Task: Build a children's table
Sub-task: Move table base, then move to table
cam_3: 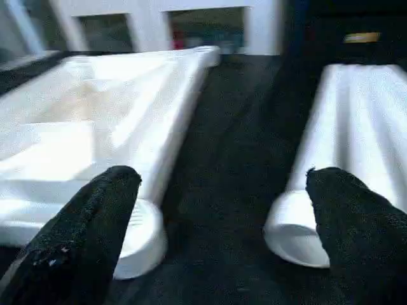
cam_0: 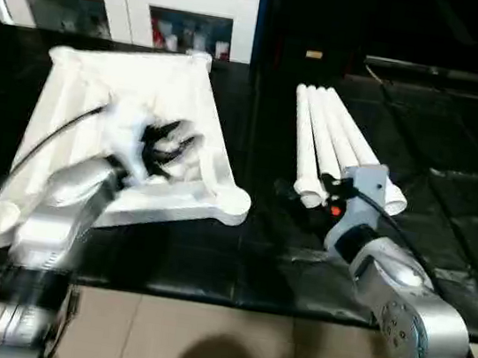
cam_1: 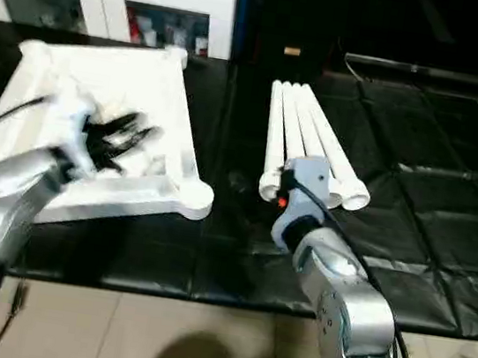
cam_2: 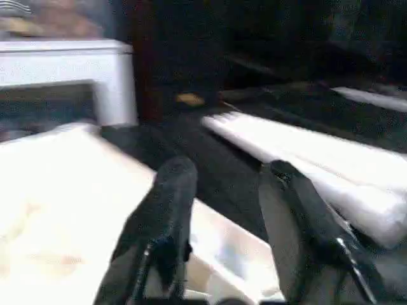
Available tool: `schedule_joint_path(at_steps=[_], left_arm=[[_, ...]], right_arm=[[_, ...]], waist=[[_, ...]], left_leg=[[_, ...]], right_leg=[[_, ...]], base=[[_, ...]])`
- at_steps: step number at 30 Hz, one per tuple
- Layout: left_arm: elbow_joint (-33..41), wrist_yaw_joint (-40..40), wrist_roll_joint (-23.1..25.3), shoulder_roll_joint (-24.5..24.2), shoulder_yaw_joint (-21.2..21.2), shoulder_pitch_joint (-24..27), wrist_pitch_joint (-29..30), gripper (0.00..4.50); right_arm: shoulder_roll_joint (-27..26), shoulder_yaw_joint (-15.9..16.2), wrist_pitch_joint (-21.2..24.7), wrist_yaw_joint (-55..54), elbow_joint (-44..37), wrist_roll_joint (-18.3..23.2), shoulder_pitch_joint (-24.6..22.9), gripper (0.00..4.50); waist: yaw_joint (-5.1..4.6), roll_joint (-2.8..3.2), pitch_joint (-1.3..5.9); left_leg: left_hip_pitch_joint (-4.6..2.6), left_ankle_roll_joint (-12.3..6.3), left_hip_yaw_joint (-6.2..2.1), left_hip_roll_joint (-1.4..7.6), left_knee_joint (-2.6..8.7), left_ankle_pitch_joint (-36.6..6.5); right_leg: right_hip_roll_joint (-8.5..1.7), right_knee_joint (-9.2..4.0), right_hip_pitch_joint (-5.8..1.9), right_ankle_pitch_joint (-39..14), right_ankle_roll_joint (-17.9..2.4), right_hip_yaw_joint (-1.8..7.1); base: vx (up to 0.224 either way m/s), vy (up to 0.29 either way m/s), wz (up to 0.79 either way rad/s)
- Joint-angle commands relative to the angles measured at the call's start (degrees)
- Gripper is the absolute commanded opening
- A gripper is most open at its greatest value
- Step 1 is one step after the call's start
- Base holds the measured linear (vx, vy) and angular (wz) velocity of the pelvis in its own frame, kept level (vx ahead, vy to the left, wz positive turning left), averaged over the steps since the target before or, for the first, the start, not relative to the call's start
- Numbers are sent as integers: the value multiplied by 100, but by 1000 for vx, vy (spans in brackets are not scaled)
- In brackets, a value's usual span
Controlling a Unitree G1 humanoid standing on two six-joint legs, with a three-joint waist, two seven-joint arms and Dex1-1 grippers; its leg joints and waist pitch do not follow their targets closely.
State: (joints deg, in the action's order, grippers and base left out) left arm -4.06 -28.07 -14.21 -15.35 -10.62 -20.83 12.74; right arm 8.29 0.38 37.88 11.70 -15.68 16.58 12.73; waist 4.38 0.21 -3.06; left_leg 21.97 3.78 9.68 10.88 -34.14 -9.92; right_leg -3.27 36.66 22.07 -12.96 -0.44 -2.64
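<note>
1. The top (cam_0: 125, 132) lies ribbed side up on the left of the black mat (cam_0: 448, 208), with a round socket (cam_0: 234, 202) at its near right corner. The four legs (cam_0: 333, 143) lie side by side to its right, apart from it, wide ends toward the robot.
2. The step in hand looks like fetching a first leg. It would go best if the right gripper took one leg near its wide end, closing squarely across the tube so it cannot roll out, and if the outermost leg were chosen so the neighbours stay put.
3. The left gripper (cam_2: 232, 210) hovers over the near right part of the top, its fingers (cam_2: 166, 203) partly apart and holding nothing. The forearm reaches in from the near left.
4. The right gripper (cam_3: 222, 216) hangs just before the legs' near ends, fingers (cam_3: 95, 222) spread wide and empty, pointing across the mat between socket and legs. It should shift toward the legs before closing.
</note>
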Motion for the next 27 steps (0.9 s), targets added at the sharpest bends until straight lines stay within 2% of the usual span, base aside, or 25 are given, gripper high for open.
schedule_joint_path(at_steps=[1, 2, 3, 4, 6, 7, 8, 9, 10, 11, 13, 14, 15, 16, 17, 18, 19, 20, 21, 22, 23, 24, 25, 26, 27], left_arm=[[446, 335, 22, 11, -147, 145, 246, 189], [468, 345, 31, 11, -152, 160, 257, 189], [747, 439, 94, 33, -145, 341, 379, 189], [992, 506, 170, 66, -110, 519, 470, 189], [1355, 715, 264, 160, -93, 728, 672, 189], [1466, 806, 300, 202, -102, 796, 716, 189], [1497, 906, 367, 209, -124, 831, 706, 189], [1585, 1125, 394, 228, -189, 902, 778, 189], [1633, 1217, 372, 231, -217, 932, 840, 189], [1670, 1295, 329, 230, -258, 954, 910, 189], [1781, 1294, 255, 181, -251, 1039, 1089, 189], [1808, 1266, 256, 167, -226, 1072, 1103, 189], [1808, 1266, 256, 167, -226, 1072, 1103, 189], [1933, 1197, 259, 171, -170, 1237, 1153, 189], [1966, 1183, 270, 187, -158, 1322, 1154, 189], [1994, 1171, 281, 206, -147, 1408, 1144, 189], [2029, 1147, 291, 242, -123, 1556, 1119, 189], [2071, 1158, 316, 243, -82, 1649, 1133, 189], [2100, 1169, 331, 241, -53, 1705, 1145, 189], [2135, 1197, 338, 225, -15, 1765, 1155, 189], [2166, 1228, 334, 218, 6, 1796, 1170, 189], [2197, 1255, 324, 212, 12, 1810, 1197, 189], [2222, 1264, 315, 203, 6, 1803, 1234, 189], [2235, 1266, 310, 196, 2, 1798, 1254, 189], [2257, 1258, 310, 183, 2, 1794, 1275, 189]], right_arm=[[-34, -29, -210, -148, 29, -141, -111, 450], [-35, -29, -226, -154, 28, -148, -118, 450], [-143, -115, -330, -251, 70, -118, -172, 450], [-259, -215, -383, -366, 132, -83, -184, 450], [-395, -312, -451, -508, 219, -141, -163, 450], [-429, -339, -488, -561, 252, -174, -156, 450], [-428, -347, -517, -581, 302, -188, -144, 450], [-388, -316, -603, -575, 398, -233, -122, 450], [-363, -288, -640, -556, 428, -254, -118, 450], [-328, -244, -680, -529, 459, -292, -111, 450], [-228, -64, -736, -347, 457, -346, -99, 450], [-220, -38, -723, -301, 443, -329, -98, 450], [-220, -38, -723, -301, 443, -329, -98, 450], [-200, 67, -723, -182, 395, -349, -107, 450], [-199, 108, -728, -170, 387, -380, -115, 450], [-208, 133, -726, -168, 385, -398, -124, 450], [-224, 155, -712, -159, 391, -402, -140, 450], [-238, 147, -712, -147, 417, -358, -145, 450], [-244, 142, -717, -135, 434, -326, -149, 450], [-293, 57, -722, -179, 474, -262, -134, 450], [-320, -12, -733, -223, 501, -234, -121, 450], [-309, -35, -746, -234, 517, -240, -114, 450], [-258, -3, -750, -224, 523, -292, -107, 450], [-229, 18, -750, -218, 526, -324, -101, 450], [-217, 23, -745, -206, 520, -340, -92, 450]], waist=[[9, -13, 343], [13, -8, 341], [27, -68, 329], [47, -71, 329], [54, -46, 345], [51, -56, 320], [52, -55, 314], [59, -70, 310], [51, -56, 272], [45, -58, 262], [33, -82, 197], [39, -77, 195], [43, -79, 205], [43, -68, 221], [142, -211, 219], [110, -108, 249], [96, -84, 290], [14, 11, 372], [-42, -12, 338], [-116, 40, 378], [-191, -8, 372], [-212, -47, 311], [-143, -179, 310], [-44, -246, 290], [162, -252, 244]], left_leg=[[-103, 171, -62, 209, 421, -1053], [-107, 172, -59, 208, 416, -1049], [-107, 152, -48, 199, 419, -1059], [-87, 134, -61, 211, 430, -1018], [-100, 152, -58, 213, 422, -980], [-127, 196, -62, 216, 451, -1298], [-140, 227, -61, 216, 460, -1436], [-175, 244, -62, 221, 470, -1653], [-259, 249, -65, 202, 507, -2293], [-308, 233, -55, 193, 512, -2495], [-445, 112, -38, 138, 540, -2943], [-472, 88, -37, 135, 546, -2939], [-453, 25, -37, 130, 583, -2798], [-499, -8, -33, 139, 605, -2738], [47, -394, -159, -6, 619, -2275], [12, -689, -189, -10, 585, -1920], [55, -932, -225, -40, 497, -1513], [-401, -686, -127, 139, 531, -1504], [-527, -662, -237, 290, 649, -1481], [-947, -868, -452, 516, 694, -1625], [-1060, -1084, -570, 597, 683, -1581], [-1108, -1525, -652, 646, 668, -1525], [-900, -1804, -405, 384, 524, -1216], [-553, -1721, -124, 73, 383, -1052], [-3, -1318, -33, -175, 84, -796]], right_leg=[[-397, -481, -207, -804, -829, 272], [-400, -486, -198, -777, -803, 277], [-393, -509, -189, -802, -733, 281], [-415, -487, -198, -756, -714, 282], [-399, -465, -183, -650, -689, 283], [-396, -490, -202, -929, -639, 273], [-401, -511, -204, -1112, -593, 280], [-399, -535, -205, -1357, -551, 275], [-361, -623, -230, -2101, -442, 249], [-341, -662, -228, -2336, -417, 235], [-301, -843, -289, -3180, -328, 175], [-319, -874, -314, -3270, -320, 168], [-324, -901, -408, -3206, -317, 171], [-328, -920, -437, -3112, -368, 165], [-511, -954, -831, -3061, -231, -2], [-660, -1057, -882, -3317, -89, -123], [-698, -1133, -1009, -3153, -208, -254], [-494, -1046, -742, -2851, -353, -137], [-260, -822, -677, -1912, -649, -209], [-190, -522, -384, -1167, -829, -274], [-177, -359, -249, -885, -842, -275], [-267, -201, -127, -611, -732, -194], [-416, -371, -300, 2, -770, -28], [-497, -536, -612, 283, -851, 134], [-759, -851, -1092, -223, -917, 448]], base=[[0, 0, 0], [0, 0, 0], [0, 0, 0], [0, 0, 0], [0, 0, 0], [0, 0, 0], [0, 0, 0], [0, 0, 0], [0, 0, 0], [0, 0, 0], [0, 0, 0], [0, 0, 0], [50, 10, -3], [57, 12, -3], [57, 12, -3], [57, 25, 24], [91, 32, 49], [91, 32, 49], [149, 8, 30], [177, -6, 14], [177, -6, 14], [164, -21, 13], [133, -44, 9], [133, -44, 9], [145, -53, 6]])
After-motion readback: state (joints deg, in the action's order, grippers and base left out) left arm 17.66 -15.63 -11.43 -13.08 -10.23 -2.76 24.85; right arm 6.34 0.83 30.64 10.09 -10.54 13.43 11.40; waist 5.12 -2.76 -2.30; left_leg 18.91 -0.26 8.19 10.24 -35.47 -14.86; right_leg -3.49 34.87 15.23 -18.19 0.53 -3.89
